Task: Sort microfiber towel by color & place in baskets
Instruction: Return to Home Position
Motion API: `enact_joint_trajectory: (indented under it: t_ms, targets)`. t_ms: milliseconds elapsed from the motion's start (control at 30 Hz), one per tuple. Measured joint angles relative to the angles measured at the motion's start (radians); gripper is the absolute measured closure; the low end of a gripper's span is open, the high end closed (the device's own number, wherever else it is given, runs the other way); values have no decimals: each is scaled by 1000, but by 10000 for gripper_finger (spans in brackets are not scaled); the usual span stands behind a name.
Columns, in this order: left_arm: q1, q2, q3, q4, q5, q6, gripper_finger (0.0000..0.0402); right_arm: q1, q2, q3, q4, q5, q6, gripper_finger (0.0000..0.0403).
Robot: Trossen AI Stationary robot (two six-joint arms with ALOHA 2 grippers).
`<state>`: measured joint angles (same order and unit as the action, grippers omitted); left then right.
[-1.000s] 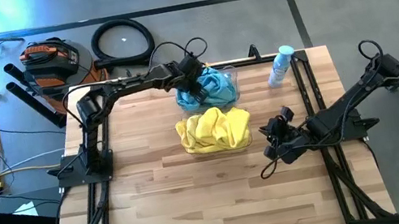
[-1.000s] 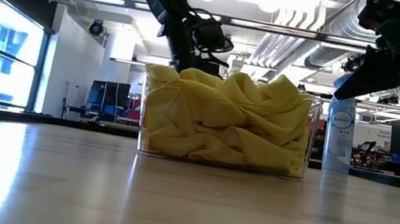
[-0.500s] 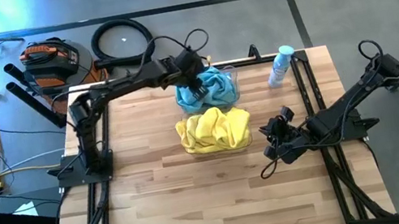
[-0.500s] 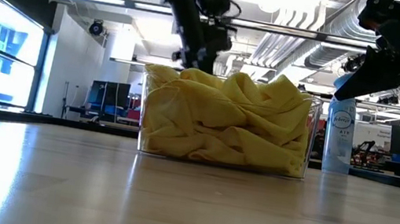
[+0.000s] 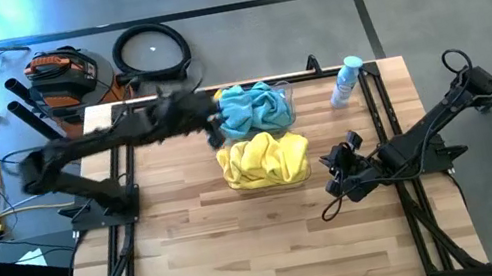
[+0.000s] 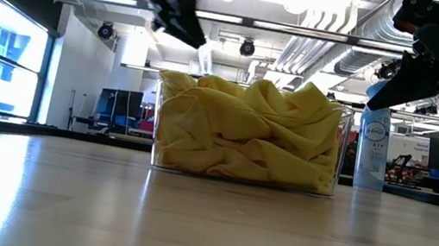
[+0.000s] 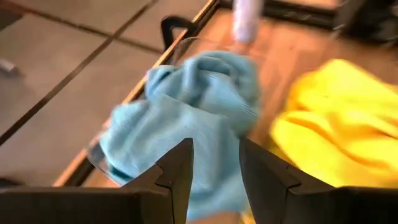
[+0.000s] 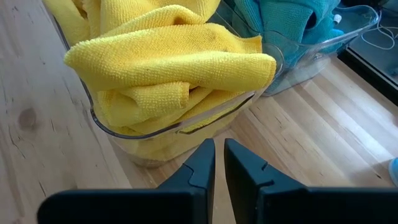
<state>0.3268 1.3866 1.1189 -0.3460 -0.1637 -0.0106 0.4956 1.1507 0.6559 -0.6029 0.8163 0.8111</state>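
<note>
Teal-blue microfiber towels (image 5: 254, 108) lie heaped in the far clear basket (image 5: 285, 90). Yellow towels (image 5: 265, 159) fill the near basket (image 6: 333, 149), bulging over its rim. My left gripper (image 5: 214, 130) hangs open above the table, just left of the teal heap, touching nothing; its wrist view looks down on the teal towels (image 7: 186, 118) past the open fingers (image 7: 214, 165). My right gripper (image 8: 219, 163) waits shut above the table on the right of the yellow basket (image 8: 155, 132), with nothing between its fingers.
A small pale blue spray can with a blue cap (image 5: 345, 80) stands at the table's far right. Bare wood lies along the table's near half (image 5: 265, 246). Black frame rails run along both sides of the table. Hoses and a shop vacuum lie on the floor beyond the far edge.
My left gripper has risen off the teal heap in the far basket and swung quickly back toward the table's left edge, tipping up toward level. The teal towels have stayed in their basket. My right arm has kept still.
</note>
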Motion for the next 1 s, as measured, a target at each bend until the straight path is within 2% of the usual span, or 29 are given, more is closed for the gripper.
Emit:
enact_joint_trajectory:
  t_ms: [200, 300, 433, 633, 833, 1000]
  targets:
    - [-162, -322, -381, 237, 0, -61, 282, 0, 0, 0, 0, 0, -5, 373]
    - [-240, -467, -546, 353, -33, -87, 283, 0, 0, 0, -1, 0, -6, 373]
    - [-318, -636, -715, 432, -80, -93, 310, 0, 0, 0, -2, 0, -7, 373]
    - [-357, -825, -879, 496, -90, -50, 394, 0, 0, 0, -1, 0, -1, 373]
    - [-356, -959, -983, 547, -27, 12, 399, 0, 0, 0, 0, 0, 0, 373]
    - [-356, -1066, -1045, 566, -15, 15, 401, 0, 0, 0, 0, 1, 0, 373]
